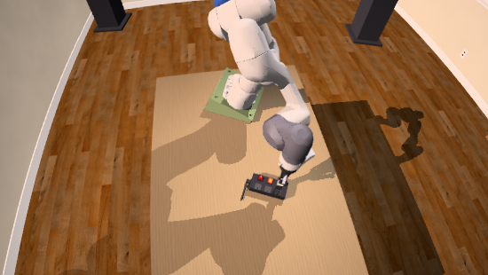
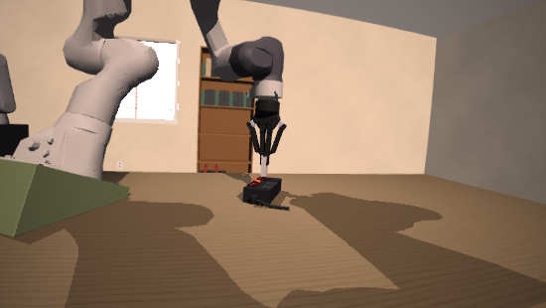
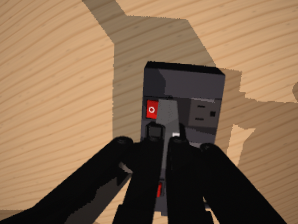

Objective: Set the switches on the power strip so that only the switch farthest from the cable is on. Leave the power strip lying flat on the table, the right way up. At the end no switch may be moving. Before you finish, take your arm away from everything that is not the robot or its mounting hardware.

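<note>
Tool state: my tool [image 2: 265,171] has its fingers pressed fully together, with nothing between them; the two tips make one narrow point.

Tool position: in the exterior view it hangs straight down at the middle of the frame, tip on or just above the top of the power strip [image 2: 263,189]. In the top view the tip [image 1: 281,181] is over the right end of the strip, a little right of centre and below the middle of the frame.

Power strip: black, lying flat and the right way up on the tan surface [image 1: 200,146]. In the top view it [image 1: 267,187] lies almost across the frame, slightly tilted.

Cable: a short dark cable [image 1: 244,191] leaves the left end of the strip in the top view; in the exterior view it [image 2: 272,204] comes out toward the lower part of the frame.

Switches: in the top view the switch nearest the cable is red and unlit, and the one [image 1: 270,180] beside it toward the right glows orange. My tool covers the place at the far right end, so I cannot tell the state of that switch.

Wrist view: the strip [image 3: 193,99] is at the centre, a red unlit switch [image 3: 152,110] on its left side, my closed fingers in front of its lower part.

Contact: I cannot tell if the tip really touches the strip.

Arm base: a green base plate [image 1: 215,104] above the centre in the top view, well apart from the strip.
</note>
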`<state>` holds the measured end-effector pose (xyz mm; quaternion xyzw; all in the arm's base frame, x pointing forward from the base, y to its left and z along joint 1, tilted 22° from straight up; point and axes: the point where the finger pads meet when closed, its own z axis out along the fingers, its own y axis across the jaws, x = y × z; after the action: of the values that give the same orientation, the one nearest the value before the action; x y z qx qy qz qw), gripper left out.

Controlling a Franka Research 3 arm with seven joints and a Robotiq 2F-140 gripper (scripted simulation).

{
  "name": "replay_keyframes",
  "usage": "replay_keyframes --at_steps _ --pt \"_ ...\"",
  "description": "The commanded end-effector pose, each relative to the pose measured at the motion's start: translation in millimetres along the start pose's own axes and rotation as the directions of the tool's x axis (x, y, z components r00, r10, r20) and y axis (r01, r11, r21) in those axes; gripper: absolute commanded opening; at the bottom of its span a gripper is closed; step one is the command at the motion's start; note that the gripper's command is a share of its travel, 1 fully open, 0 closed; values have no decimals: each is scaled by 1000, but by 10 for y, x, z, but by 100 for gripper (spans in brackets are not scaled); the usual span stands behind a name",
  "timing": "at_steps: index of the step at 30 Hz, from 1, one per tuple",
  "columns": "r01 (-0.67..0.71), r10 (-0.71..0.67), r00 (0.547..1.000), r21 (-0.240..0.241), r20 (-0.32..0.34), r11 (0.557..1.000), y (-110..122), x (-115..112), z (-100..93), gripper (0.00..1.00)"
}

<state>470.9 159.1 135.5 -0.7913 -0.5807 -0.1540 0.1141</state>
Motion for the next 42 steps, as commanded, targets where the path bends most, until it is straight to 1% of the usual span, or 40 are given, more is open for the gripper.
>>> replay_keyframes --at_steps 1,26,42 --pt "3 -3 1000 -3 1 1000 15 -6 2 0" --pt "3 -3 1000 -3 1 1000 16 -7 88 0" --pt "3 -3 1000 -3 1 1000 16 -7 96 0"
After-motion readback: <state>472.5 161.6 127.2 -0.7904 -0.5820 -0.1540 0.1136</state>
